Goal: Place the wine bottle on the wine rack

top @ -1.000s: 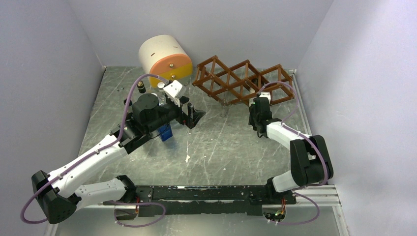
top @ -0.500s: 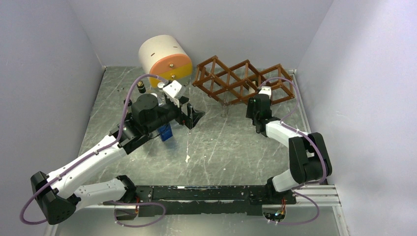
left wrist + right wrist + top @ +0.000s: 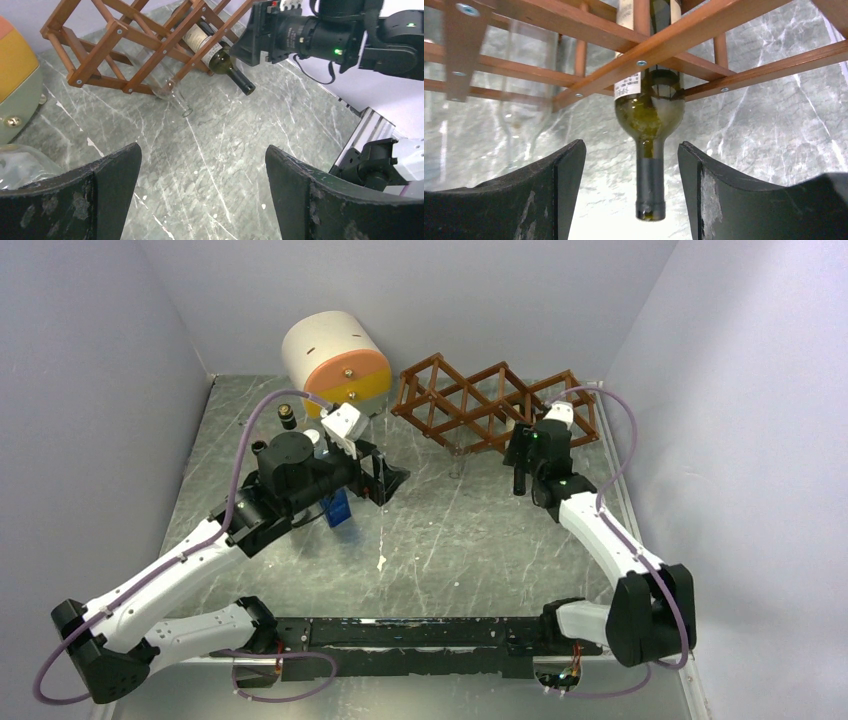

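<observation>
The reddish-brown wine rack (image 3: 470, 405) stands at the back of the table, also seen in the left wrist view (image 3: 125, 40) and close up in the right wrist view (image 3: 704, 35). The green wine bottle (image 3: 220, 60) lies in one of its cells, dark-capped neck sticking out (image 3: 650, 115). My right gripper (image 3: 519, 458) is open; in its own view (image 3: 631, 145) the bottle's neck hangs between the fingers with a gap on each side. My left gripper (image 3: 390, 478) is open over bare table (image 3: 202, 146), well short of the rack.
A clear glass bottle (image 3: 172, 92) lies in the neighbouring cell, neck on the table. The round cream-and-orange drawer unit (image 3: 335, 355) stands left of the rack. A small dark bottle (image 3: 288, 418) and a blue object (image 3: 338, 508) sit by the left arm.
The right gripper has opened off the bottle's neck, and its wrist has shifted toward the rack while the elbow dropped. The left arm moved slightly to the left.
</observation>
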